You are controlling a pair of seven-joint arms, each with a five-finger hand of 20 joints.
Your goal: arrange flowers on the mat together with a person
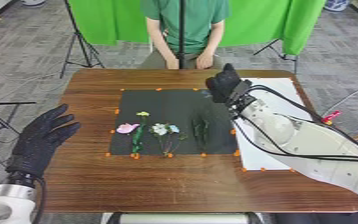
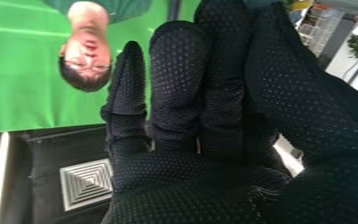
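A black mat (image 1: 158, 102) lies on the table. On it, towards the left, are a pink flower (image 1: 127, 128) and a small yellow flower (image 1: 143, 114) beside green stems. Pale white-blue flowers (image 1: 165, 129) lie near the mat's middle, and a dark green leafy stem (image 1: 201, 131) lies to their right. My right hand (image 1: 224, 86) is over the mat's far right corner, holding a small pale flower. In the right wrist view the same hand (image 2: 189, 165) has its fingers curled. Off the table's left side, my left hand (image 1: 40, 142) is open and empty.
The brown table (image 1: 158, 187) surrounds the mat, with orange markers along the mat's edges. A white sheet (image 1: 262, 161) lies right of the mat, partly under my right arm. Black stands and a green curtain (image 1: 278, 22) are beyond the table.
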